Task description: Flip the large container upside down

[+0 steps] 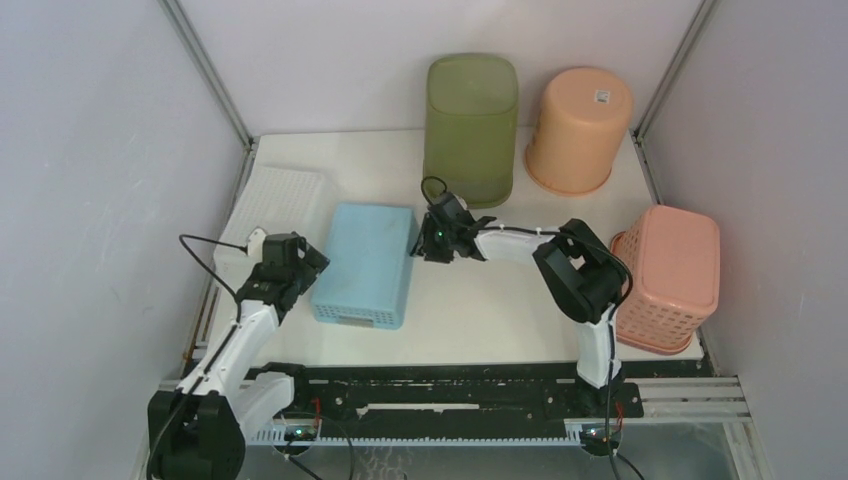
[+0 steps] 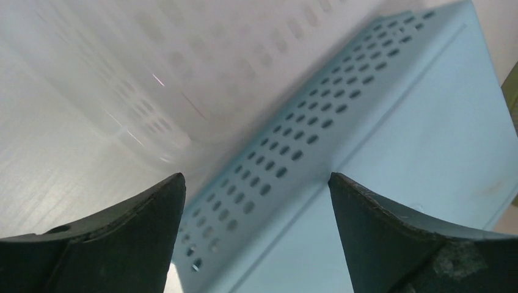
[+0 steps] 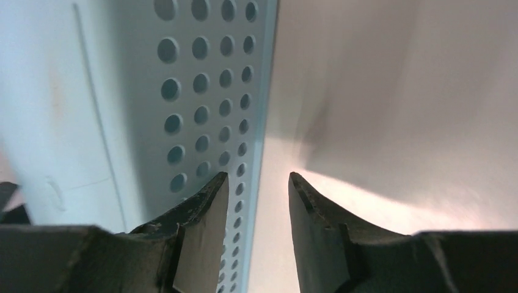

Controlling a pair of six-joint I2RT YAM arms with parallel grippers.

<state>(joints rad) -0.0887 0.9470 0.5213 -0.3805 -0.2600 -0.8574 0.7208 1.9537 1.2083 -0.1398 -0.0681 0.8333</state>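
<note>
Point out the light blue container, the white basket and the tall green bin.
Light blue perforated plastic container (image 1: 365, 262): top view, flat upper face.
White perforated plastic basket (image 1: 278, 198): top view, perforated upper face.
Tall olive-green plastic bin (image 1: 470, 125): top view, front wall.

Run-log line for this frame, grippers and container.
left gripper: open, at blue container left side | right gripper: jaws apart, at its right side | container: flat face up, on table
</note>
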